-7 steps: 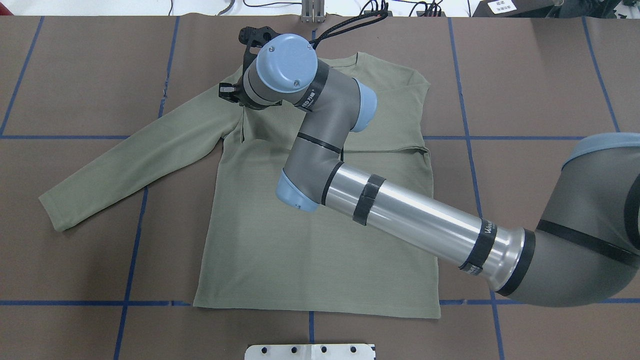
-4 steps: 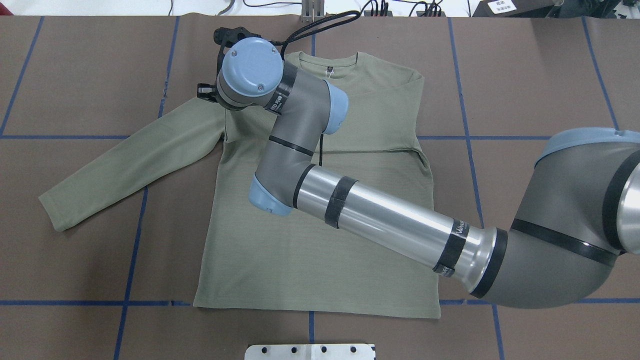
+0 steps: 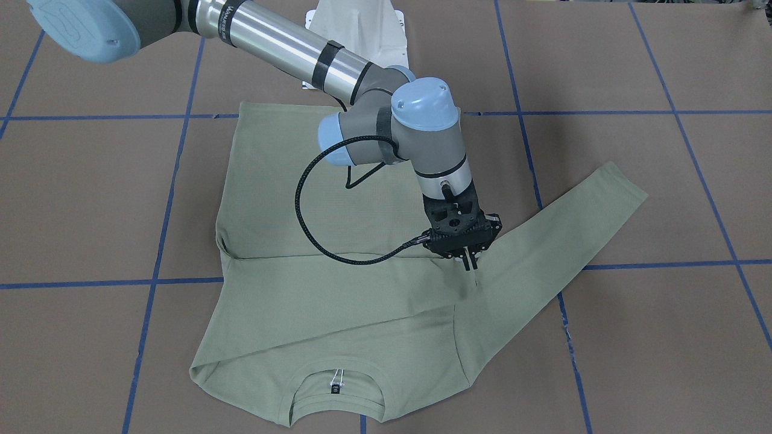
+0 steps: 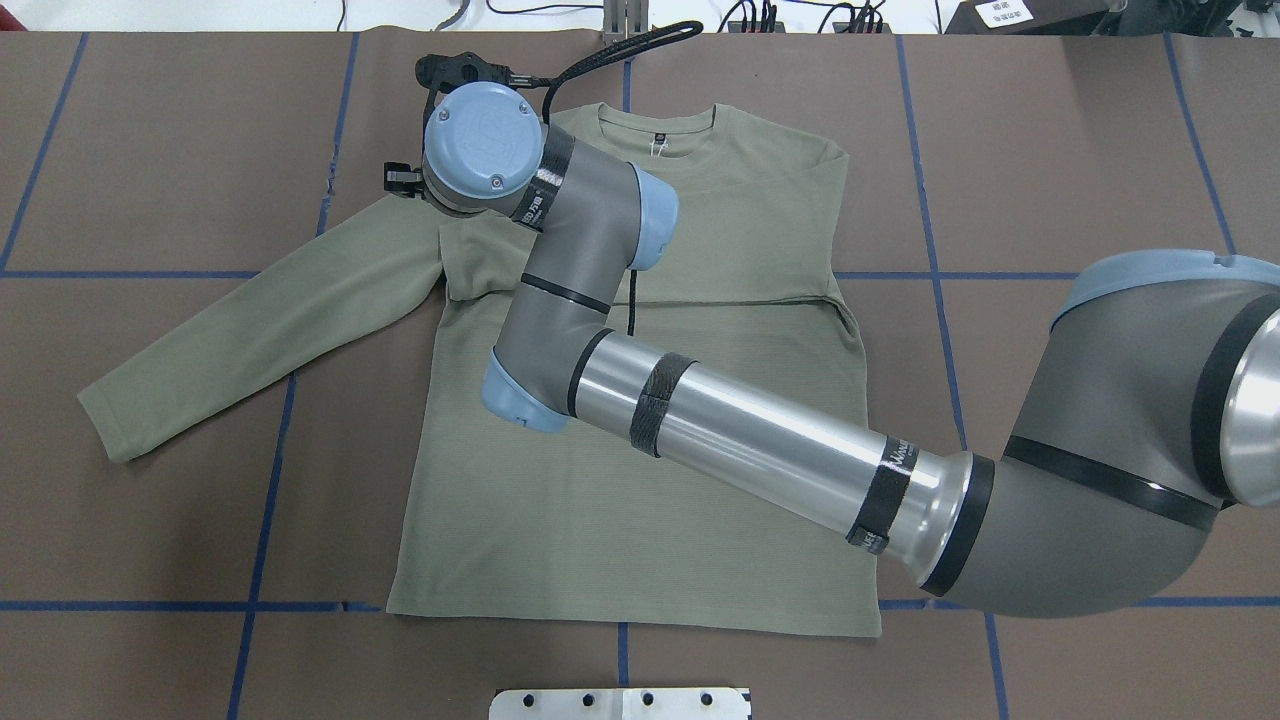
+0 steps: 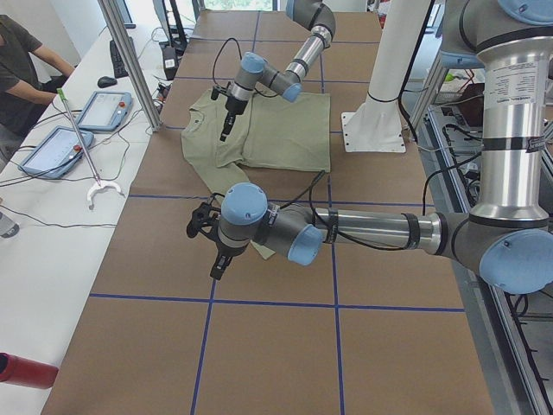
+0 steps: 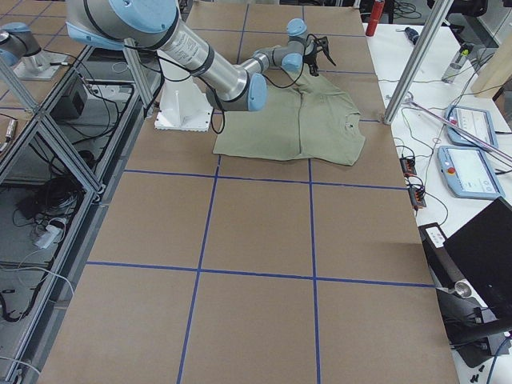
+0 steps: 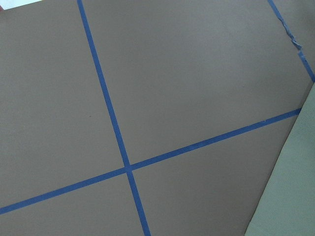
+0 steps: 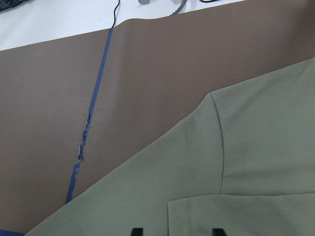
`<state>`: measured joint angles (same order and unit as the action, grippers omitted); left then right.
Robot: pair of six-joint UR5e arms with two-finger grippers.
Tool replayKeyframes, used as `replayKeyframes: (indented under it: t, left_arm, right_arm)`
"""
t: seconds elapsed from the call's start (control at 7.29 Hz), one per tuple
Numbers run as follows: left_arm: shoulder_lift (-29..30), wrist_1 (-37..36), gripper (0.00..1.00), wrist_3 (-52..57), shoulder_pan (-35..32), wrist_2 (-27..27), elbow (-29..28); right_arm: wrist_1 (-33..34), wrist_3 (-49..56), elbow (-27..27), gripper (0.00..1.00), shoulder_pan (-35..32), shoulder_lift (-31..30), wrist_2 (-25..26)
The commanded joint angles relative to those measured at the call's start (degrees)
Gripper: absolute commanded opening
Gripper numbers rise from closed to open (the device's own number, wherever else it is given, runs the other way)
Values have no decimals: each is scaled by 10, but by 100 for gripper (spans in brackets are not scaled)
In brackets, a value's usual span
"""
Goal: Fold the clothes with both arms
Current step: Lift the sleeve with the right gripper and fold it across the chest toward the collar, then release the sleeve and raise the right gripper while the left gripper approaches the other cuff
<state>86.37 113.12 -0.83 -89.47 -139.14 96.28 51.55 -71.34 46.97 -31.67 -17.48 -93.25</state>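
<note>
With the right claw [image 3: 468, 260] open just above the shirt [image 3: 271, 181], lifting off could snag and undo the folded sleeve [image 3: 338, 283].

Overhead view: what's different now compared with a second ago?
The right arm moved slightly leftward, its pincer staying at the base of the outstretched sleeve; a fold of cloth beneath shifted with it, and the neck label came into sight. The pincer is now opening. The shirt's body and outstretched sleeve stayed put.
</note>
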Motion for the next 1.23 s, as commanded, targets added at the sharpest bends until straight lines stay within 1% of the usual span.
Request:
replayKeyframes:
  t: [0.0, 0.14, 0.27, 0.41, 0.55, 0.69, 0.82, 0.96, 1.1]
  left_arm:
    - [7, 4, 100, -41, 1, 0, -1]
    - [11, 20, 100, -124, 7, 5, 4]
    - [10, 65, 100, -191, 22, 6, 5]
    - [-1, 119, 100, -279, 50, 8, 8]
    - [-22, 176, 100, -356, 92, 36, 11]
    - [-39, 224, 100, -432, 132, 65, 14]
    - [-56, 234, 100, -488, 161, 77, 38]
    - [-84, 235, 100, -552, 215, 133, 81]
    - [-98, 234, 100, -639, 293, 203, 112]
  right_arm:
    - [5, -7, 3, 100, -1, 1, -9]
    - [15, -12, 20, 100, -2, -9, -31]
    - [95, -11, 91, 100, -11, -45, -63]
    - [157, -4, 178, 100, -21, -100, -96]
    - [191, -3, 230, 100, -30, -141, -128]
    - [252, -2, 290, 100, -44, -174, -152]
    - [317, -2, 351, 100, -62, -204, -164]
    - [368, -2, 403, 100, -93, -233, -204]
    - [403, 0, 462, 100, -120, -277, -252]
